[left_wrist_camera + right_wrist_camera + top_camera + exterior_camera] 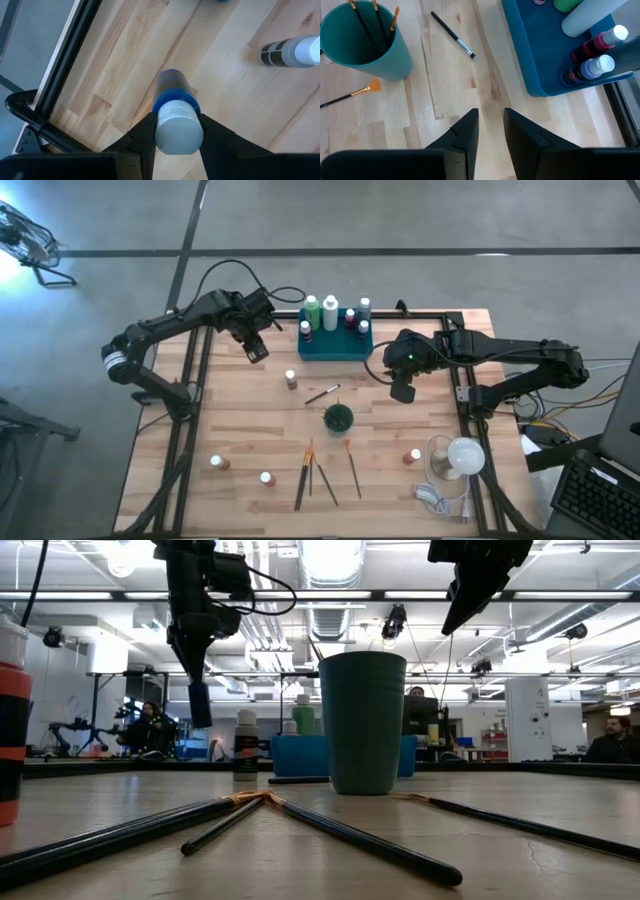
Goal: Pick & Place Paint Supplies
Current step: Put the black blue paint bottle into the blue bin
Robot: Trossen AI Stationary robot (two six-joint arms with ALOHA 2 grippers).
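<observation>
Blue-bodied and white-capped, a small bottle [176, 120] sits clamped between the two dark fingers [142, 137] of the left gripper [256, 348]. The fingers press on opposite sides of the bottle's cap. The bottle hangs clear above the wooden table [250, 430], near the table's left rail and to the left of the teal tray [335, 345].

The right gripper [403, 389] hangs above bare wood just right of the tray. Its fingers [465, 137] stand slightly apart with a narrow gap between them, and they hold nothing and touch nothing.

Tray contents: a green bottle [312, 311], a white bottle [330, 311], dark red bottles [351, 319] and further small capped bottles stand upright inside it, at the table's far edge.

The dark green cup [338, 418] stands near the table's centre, with brushes upright inside it. One short brush [322, 394] lies between the cup and the tray. A brown bottle [291, 380] stands alone left of that brush.

Near the front edge, several long brushes [305, 472] lie fanned together, and an orange-tipped brush [352, 465] lies just to their right. Three small bottles stand along the front: one at front left [217, 463], one beside the fanned brushes [267, 478], one at front right [414, 455].

Open wood remains between the tray and the cup, and along the left side below the left gripper.
</observation>
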